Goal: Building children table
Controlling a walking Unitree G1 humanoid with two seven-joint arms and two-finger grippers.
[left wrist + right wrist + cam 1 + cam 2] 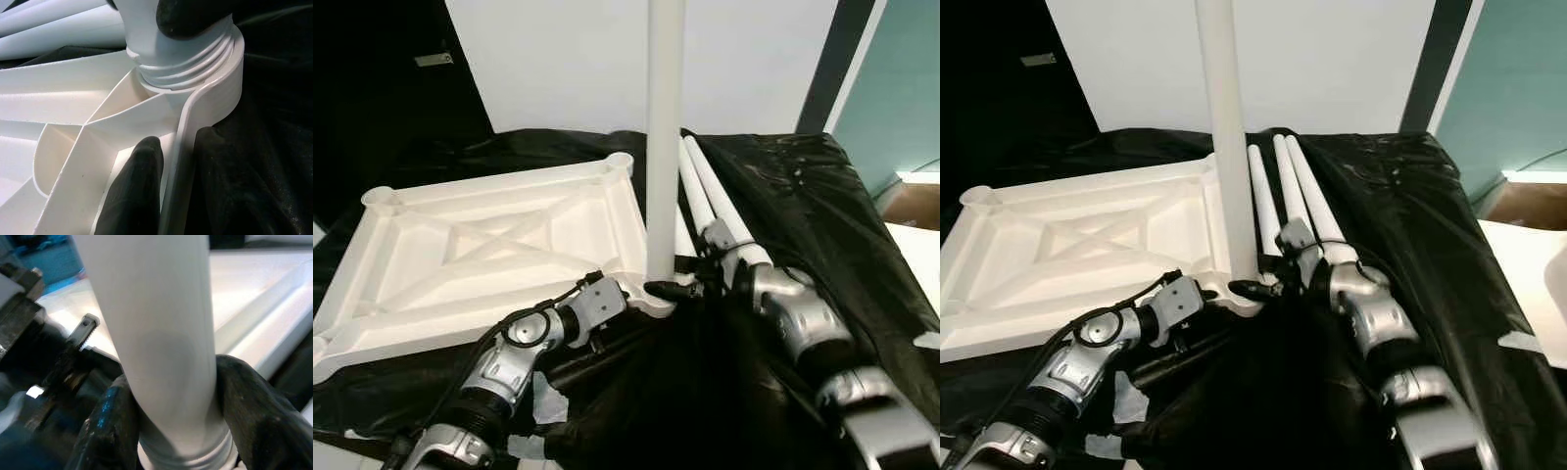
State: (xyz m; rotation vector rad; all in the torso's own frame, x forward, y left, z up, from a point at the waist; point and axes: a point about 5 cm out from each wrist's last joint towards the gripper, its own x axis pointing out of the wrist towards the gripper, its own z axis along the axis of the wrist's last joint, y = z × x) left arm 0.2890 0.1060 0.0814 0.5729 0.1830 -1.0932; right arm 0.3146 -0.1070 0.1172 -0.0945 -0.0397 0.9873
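The white table top (489, 255) lies upside down on black cloth, its ribs facing up. One white leg (664, 147) stands upright in the threaded socket (195, 63) at the near right corner. My right gripper (672, 290) is shut on this leg just above the socket, and its black fingers (110, 421) press both sides of the tube (156, 333). My left gripper (178, 147) is shut on the table top's rim (183, 127) beside that corner, one finger inside the wall and one outside. Three more white legs (1283, 186) lie side by side behind the corner.
Black cloth (803, 196) covers the whole work surface and drops off at the right. A white wall (558, 59) stands behind, with a dark door at the far left and a teal panel (901, 88) at the right. Bits of pale tape (546, 401) stick near my left arm.
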